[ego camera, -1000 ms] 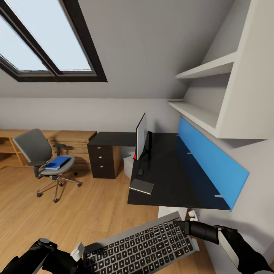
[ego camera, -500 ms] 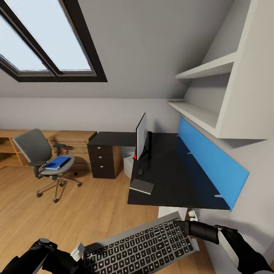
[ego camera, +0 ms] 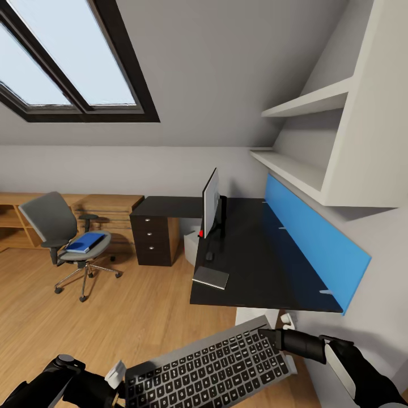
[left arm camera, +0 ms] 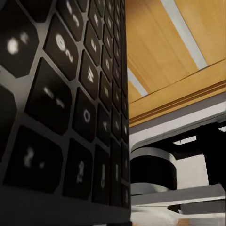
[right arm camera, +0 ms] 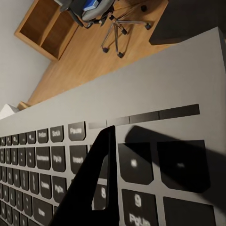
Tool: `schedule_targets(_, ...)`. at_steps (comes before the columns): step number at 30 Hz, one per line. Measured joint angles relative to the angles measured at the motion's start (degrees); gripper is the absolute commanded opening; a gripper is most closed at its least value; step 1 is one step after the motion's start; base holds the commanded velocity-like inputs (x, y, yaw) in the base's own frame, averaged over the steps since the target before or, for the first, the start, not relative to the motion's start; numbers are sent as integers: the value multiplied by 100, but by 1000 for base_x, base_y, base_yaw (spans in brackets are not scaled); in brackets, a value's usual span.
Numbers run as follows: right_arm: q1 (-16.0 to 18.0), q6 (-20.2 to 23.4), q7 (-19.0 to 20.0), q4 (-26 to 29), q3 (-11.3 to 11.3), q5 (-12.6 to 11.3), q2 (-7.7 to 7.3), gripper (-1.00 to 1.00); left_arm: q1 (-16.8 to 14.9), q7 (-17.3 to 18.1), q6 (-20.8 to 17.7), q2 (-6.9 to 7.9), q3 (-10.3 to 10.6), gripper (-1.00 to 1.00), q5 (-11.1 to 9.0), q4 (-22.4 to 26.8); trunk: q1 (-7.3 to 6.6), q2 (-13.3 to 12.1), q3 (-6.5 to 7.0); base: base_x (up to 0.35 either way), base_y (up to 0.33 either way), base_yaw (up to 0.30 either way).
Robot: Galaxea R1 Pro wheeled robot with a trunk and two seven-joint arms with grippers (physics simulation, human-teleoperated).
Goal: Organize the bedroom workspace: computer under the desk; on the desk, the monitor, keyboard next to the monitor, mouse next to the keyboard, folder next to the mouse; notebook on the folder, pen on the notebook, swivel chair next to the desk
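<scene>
Almost nothing has changed over the last second: the keyboard (ego camera: 207, 368) stays at 6 o'clock, short of the desk (ego camera: 255, 266) at 5 o'clock. The left gripper (ego camera: 116, 375) and right gripper (ego camera: 272, 335) stay clamped on its two ends. So the carry is paused, with the placement beside the monitor (ego camera: 211, 203) still undone.

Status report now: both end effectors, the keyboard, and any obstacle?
Both end effectors, left and right, grip the grey-framed black-key keyboard by its ends. Black desk ahead. No obstacle seen.

A dark-framed skylight (ego camera: 68, 62) sits in the sloping grey ceiling. Below it a grey wall meets a light wood floor (ego camera: 130, 317). Against that wall stands a light-wood dresser (ego camera: 107, 212). White shelves (ego camera: 306, 136) hang right of the skylight, above a blue wall panel (ego camera: 317, 243).
</scene>
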State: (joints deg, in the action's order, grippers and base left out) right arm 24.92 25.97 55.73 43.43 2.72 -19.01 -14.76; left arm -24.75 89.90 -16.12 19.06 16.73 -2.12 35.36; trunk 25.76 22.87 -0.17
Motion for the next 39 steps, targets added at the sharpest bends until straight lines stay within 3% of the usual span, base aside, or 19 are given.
schedule_targets(25, -1, -2, -6, 0, -93, -2, -15, -100, 0, 1, -38, 10, -79, 100, -67, -4, 0, 0, 0, 0, 0, 0)
schedule_targets(28, 1, -8, -21, 1, -223, -11, -22, -100, 0, 1, -51, 8, -327, 100, -64, -8, 0, 0, 0, 0, 0, 0)
schedule_targets(34, 3, -13, -33, 3, -702, -12, -27, -100, -1, -152, -86, 3, -1051, 100, -55, -11, 0, 0, 0, 0, 0, 0)
schedule_targets(39, 1, -11, -36, -1, -911, -6, -35, -100, -1, -502, -91, 10, -1227, 100, -58, -132, 0, 0, 0, 0, 0, 0)
